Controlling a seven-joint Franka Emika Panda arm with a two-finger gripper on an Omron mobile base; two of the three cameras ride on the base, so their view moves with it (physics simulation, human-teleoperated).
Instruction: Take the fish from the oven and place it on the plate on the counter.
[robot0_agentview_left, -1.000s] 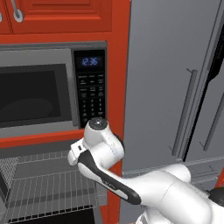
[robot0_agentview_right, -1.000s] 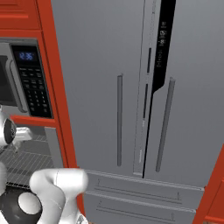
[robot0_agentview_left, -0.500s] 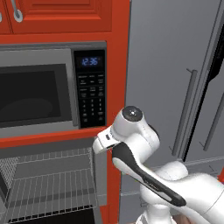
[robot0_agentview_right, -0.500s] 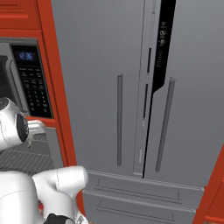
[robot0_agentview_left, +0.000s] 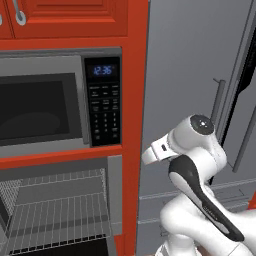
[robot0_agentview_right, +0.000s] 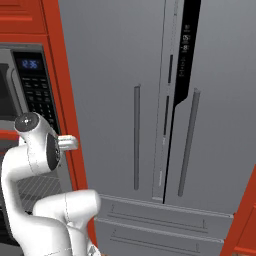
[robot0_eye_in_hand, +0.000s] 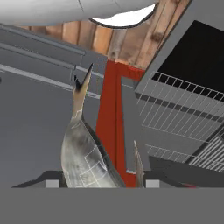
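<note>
In the hand view, the mottled grey-brown fish (robot0_eye_in_hand: 83, 148) stands between the jaws of my gripper (robot0_eye_in_hand: 103, 181), its forked tail pointing up. The gripper is shut on it. The fish hangs clear of the oven (robot0_eye_in_hand: 175, 113), whose open cavity and wire racks lie to the right in that view. From the base, the oven's wire rack (robot0_agentview_left: 55, 215) shows low on the left under the microwave, and its rack edge (robot0_agentview_right: 35, 185) appears behind my arm. The plate and the counter are out of view.
A grey microwave (robot0_agentview_left: 40, 105) with a black keypad and blue clock sits above the oven. A red cabinet post (robot0_agentview_left: 132, 125) separates it from the tall grey fridge (robot0_agentview_right: 150, 100). My arm's elbow (robot0_agentview_left: 195, 135) stands in front of the fridge door.
My arm has swung to the right, away from the oven opening and toward the fridge, with its elbow rising. The base views have not shifted.
</note>
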